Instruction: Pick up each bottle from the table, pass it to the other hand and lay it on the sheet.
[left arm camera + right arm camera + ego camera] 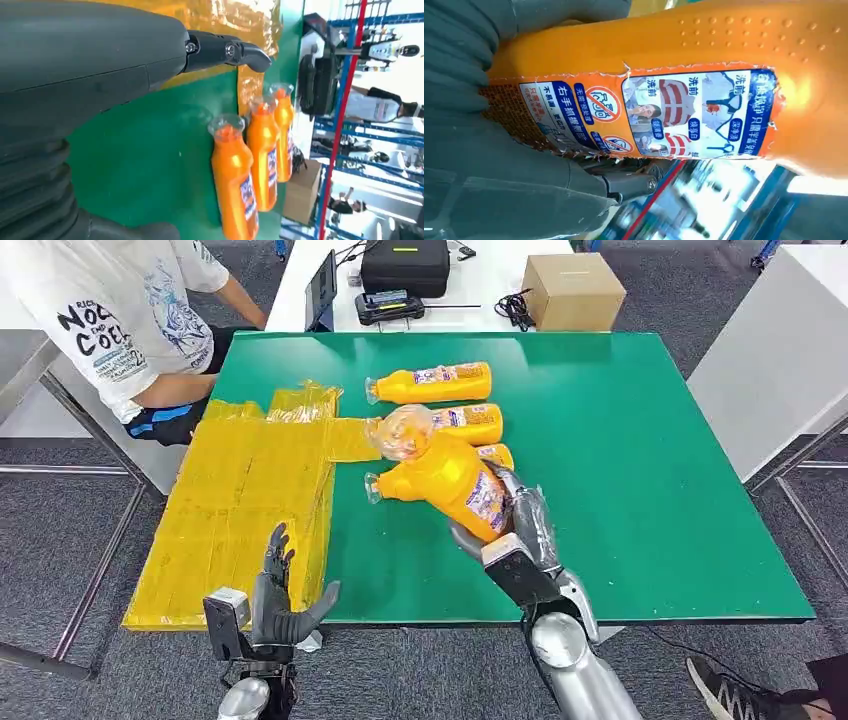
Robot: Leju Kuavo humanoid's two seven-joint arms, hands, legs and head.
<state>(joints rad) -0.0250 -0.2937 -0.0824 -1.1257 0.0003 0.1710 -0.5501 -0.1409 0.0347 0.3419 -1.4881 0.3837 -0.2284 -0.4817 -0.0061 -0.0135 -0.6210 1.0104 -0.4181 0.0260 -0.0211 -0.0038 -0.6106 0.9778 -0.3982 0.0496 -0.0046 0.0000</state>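
Observation:
My right hand [525,525] grips an orange bottle [472,492] by its labelled lower part. The bottle is tilted, its neck pointing up and left over the green table [630,470]; the right wrist view shows its label [684,112] close up. More orange bottles lie in a row behind it: one at the back [435,383], another [470,423] nearer, and a third [497,454] partly hidden by the held one. The left wrist view shows them side by side [262,155]. The yellow sheet [230,500] covers the table's left part. My left hand [280,595] is open at the sheet's near edge, holding nothing.
A person in a white shirt [120,320] sits at the table's far left corner. Behind the green table, a white table holds a cardboard box [575,290], a black case [405,265] and a tablet [322,285]. Grey carpet surrounds the table.

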